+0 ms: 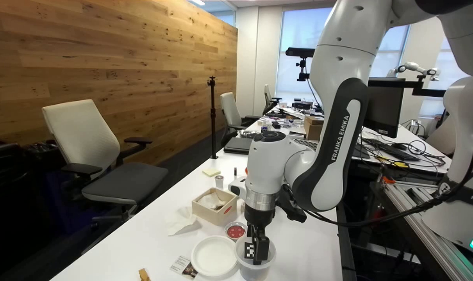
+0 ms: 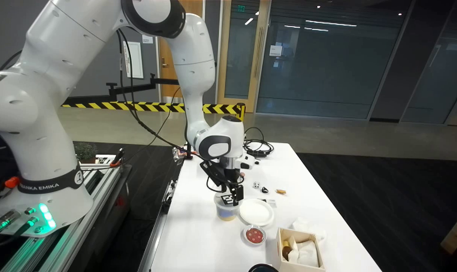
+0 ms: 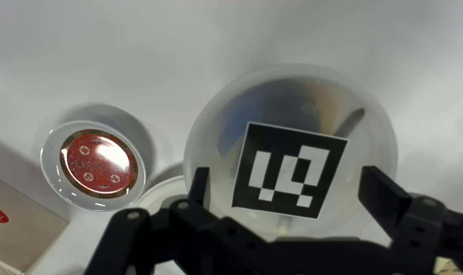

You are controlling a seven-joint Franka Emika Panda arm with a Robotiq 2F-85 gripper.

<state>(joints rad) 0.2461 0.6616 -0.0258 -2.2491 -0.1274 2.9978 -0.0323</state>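
Beneath the gripper [image 3: 286, 177] stretches a white table [image 1: 306, 242], with a wood-plank wall [image 1: 150, 70], a pale-backed office chair [image 1: 125, 181] and bright windows [image 1: 304, 27] well beyond it.

"FRANKA EMIKA" (all capitals) on the arm [image 1: 340, 138]

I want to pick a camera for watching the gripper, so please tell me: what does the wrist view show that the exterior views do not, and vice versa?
Only the wrist view: the square marker uncovered, and plainly how wide the gripper stands open.
In both exterior views only: the robot arm and the white sheet inside the wooden box.
Shared: the gripper, part of the marker, the translucent container, the red-centred dish and, only partly in the wrist view, the white plate and wooden box.
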